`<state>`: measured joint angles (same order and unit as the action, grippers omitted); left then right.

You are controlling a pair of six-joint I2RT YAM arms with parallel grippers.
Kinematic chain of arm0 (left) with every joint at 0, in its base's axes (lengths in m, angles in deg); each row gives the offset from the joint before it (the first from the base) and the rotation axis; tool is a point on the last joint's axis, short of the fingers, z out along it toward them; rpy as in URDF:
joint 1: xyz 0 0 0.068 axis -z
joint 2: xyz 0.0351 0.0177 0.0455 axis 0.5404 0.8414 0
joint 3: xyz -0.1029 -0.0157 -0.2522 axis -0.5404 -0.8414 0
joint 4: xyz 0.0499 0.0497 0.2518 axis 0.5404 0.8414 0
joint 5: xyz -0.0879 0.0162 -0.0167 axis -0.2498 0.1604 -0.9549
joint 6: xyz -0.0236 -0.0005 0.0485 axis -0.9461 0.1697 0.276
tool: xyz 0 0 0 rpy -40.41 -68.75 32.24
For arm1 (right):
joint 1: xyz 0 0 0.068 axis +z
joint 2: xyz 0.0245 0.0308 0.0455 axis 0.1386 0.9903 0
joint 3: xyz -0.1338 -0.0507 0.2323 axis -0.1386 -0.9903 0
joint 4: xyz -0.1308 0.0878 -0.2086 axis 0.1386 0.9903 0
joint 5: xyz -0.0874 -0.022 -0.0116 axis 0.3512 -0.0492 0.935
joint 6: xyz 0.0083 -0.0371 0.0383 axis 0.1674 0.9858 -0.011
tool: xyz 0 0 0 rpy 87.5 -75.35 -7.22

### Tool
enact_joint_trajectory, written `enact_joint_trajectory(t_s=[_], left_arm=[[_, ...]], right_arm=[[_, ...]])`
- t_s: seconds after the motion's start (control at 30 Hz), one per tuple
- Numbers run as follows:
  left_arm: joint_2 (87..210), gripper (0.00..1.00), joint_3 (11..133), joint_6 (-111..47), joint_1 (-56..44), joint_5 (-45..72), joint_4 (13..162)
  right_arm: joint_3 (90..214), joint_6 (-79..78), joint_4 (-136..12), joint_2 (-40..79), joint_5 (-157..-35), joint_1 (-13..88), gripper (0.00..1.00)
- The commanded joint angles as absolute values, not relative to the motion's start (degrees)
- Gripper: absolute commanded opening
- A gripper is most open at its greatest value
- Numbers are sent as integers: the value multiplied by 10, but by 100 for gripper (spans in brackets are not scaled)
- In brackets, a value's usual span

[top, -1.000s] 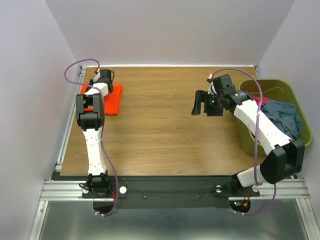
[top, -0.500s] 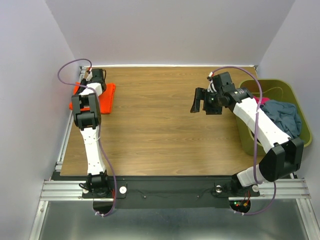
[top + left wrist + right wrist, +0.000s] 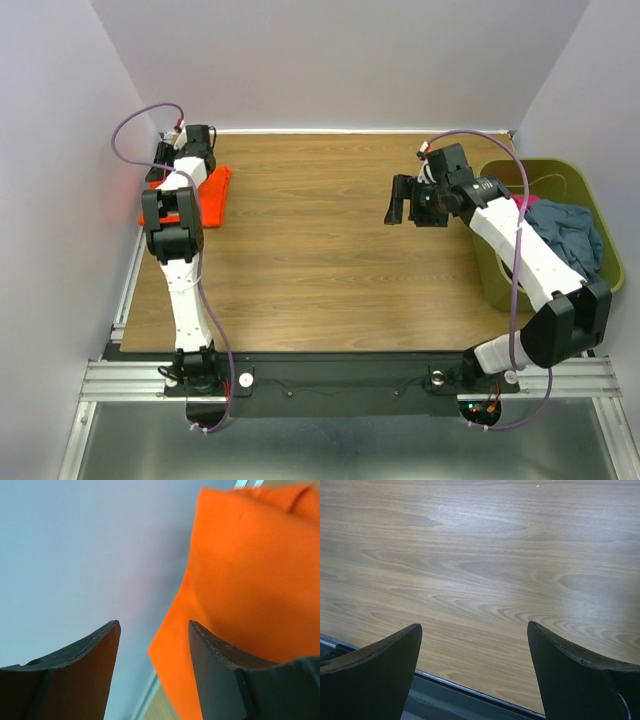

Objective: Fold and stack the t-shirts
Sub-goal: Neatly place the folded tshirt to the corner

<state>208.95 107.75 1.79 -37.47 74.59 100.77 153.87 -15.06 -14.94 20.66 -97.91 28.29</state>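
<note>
The bright orange t-shirt (image 3: 213, 195) lies folded at the table's far left, partly under my left arm. It fills the right half of the left wrist view (image 3: 250, 580), against the pale wall. My left gripper (image 3: 160, 172) is open at the shirt's left edge, and a corner of the cloth shows between its jaws (image 3: 154, 625). My right gripper (image 3: 403, 203) is open and empty above bare wood right of centre (image 3: 475, 630). The slate blue-grey t-shirt (image 3: 565, 235) and the magenta-pink t-shirt (image 3: 518, 203) lie crumpled in the tub.
The olive-green plastic tub (image 3: 540, 170) stands at the table's right edge beside my right arm. The left wall (image 3: 90, 200) and the metal rail along the table's left edge are close to my left gripper. Purple cables loop over both arms.
My left arm has swung left toward the far-left corner, and the orange t-shirt has shifted left with it. My right arm has barely moved.
</note>
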Motion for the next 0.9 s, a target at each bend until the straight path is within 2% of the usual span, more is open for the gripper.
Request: enact_joint_trajectory(t_s=[0.0, 0.1, 0.2, 0.23, 0.33, 0.4, 0.53, 0.67, 0.87], left_arm=[[1961, 69, 1091, -75, -329, 712, 1062], [1906, 71, 1112, -162, -291, 651, 1142], [1822, 71, 1088, -235, -277, 542, 1185], [1768, 71, 1051, -245, -274, 478, 1185], [1657, 71, 984, -282, -274, 381, 1180], [1599, 73, 950, -305, -274, 353, 1173], [1426, 94, 866, -345, -274, 363, 1157], [1277, 99, 796, -358, -274, 402, 1142], [1044, 99, 634, -349, -274, 421, 1071]], right_arm=[[1582, -119, -150, 158, -938, 284, 91], [1589, -105, -150, 134, -902, 284, 92], [1587, -92, -155, 102, -853, 284, 93], [1586, -89, -156, 91, -842, 284, 93], [1585, -80, -161, 55, -773, 284, 95], [1584, -79, -161, 27, -750, 284, 100], [1565, -78, -173, -24, -692, 284, 100], [1533, -77, -193, -79, -649, 284, 100], [1455, -78, -261, -193, -589, 284, 100]])
